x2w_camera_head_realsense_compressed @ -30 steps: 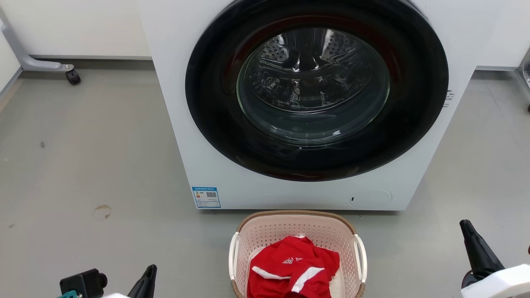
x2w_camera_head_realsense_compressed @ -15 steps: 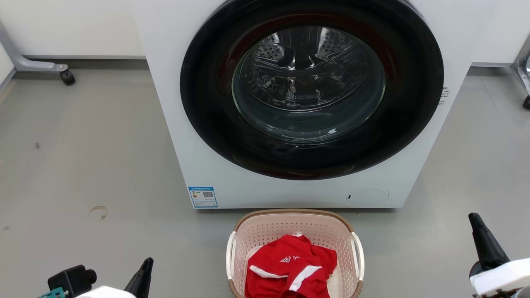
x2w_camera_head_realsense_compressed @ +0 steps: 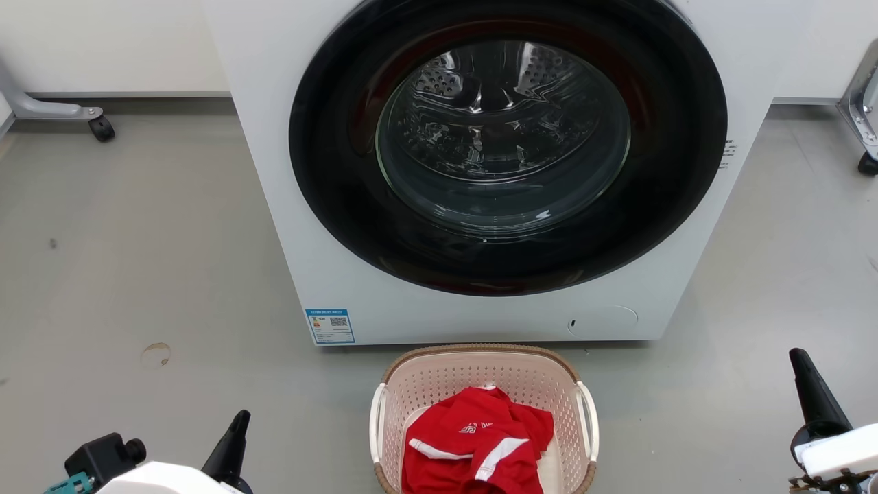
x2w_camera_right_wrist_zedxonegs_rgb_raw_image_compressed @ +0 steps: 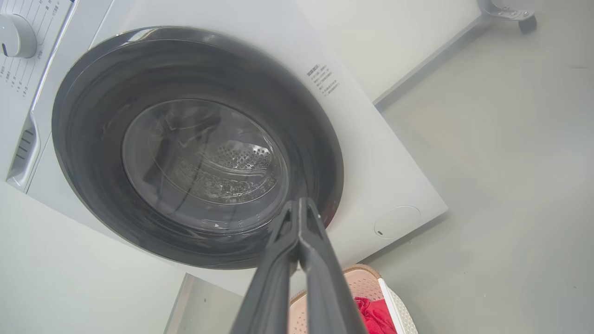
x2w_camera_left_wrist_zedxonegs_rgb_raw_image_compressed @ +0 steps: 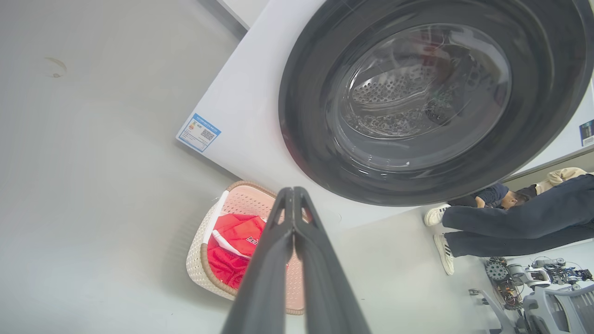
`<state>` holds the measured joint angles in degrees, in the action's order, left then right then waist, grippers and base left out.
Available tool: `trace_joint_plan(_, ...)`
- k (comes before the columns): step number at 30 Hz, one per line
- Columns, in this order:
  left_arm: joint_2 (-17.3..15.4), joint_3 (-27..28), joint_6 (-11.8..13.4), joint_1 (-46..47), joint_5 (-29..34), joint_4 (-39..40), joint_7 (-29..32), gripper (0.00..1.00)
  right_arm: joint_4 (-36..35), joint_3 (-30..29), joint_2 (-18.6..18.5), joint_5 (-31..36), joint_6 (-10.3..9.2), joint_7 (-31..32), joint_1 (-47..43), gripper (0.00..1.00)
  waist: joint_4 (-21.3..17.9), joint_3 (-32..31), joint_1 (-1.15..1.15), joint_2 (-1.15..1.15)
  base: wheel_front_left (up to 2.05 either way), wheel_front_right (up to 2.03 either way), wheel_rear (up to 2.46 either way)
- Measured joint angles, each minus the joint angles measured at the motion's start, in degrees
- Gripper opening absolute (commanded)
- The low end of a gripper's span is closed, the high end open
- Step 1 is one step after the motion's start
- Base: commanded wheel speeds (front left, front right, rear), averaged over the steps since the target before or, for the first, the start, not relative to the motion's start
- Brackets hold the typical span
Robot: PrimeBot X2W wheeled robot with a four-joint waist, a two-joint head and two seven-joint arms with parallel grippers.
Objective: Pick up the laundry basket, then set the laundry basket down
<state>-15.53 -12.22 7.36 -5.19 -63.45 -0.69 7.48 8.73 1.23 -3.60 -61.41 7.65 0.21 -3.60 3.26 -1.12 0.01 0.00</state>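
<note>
**Basket on floor, both grippers shut and empty**

Basket sits on floor just before the washer, red shirt inside. Its long axis runs toward the washer, white handles on left and right sides. Left gripper is left of it, right gripper farther off on the right. Left looks nearer. Both have fingers pressed together, holding nothing, well apart from the handles.

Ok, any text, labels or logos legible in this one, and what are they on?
None can be read in full.
Blue-bordered sticker with a QR code, low on the washing machine front: print too small.
Small dark print on the machine's right edge: too small.
Control panel print beside the dial: blurred.
White logo on the red shirt in the laundry basket: partly folded, unreadable.
</note>
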Motion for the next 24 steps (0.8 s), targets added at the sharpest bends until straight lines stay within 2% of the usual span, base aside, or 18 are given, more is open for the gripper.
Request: trace_joint_plan(24, 4.7, 6.0, -5.2, 2.6, -10.9, -5.5, -0.5, 0.00, 2.3, -2.6, 0.5, -11.7, -0.01, 1.9, 2.4, 0.00, -1.2, 0.5, 0.00, 0.00, 0.00, 0.00, 0.00)
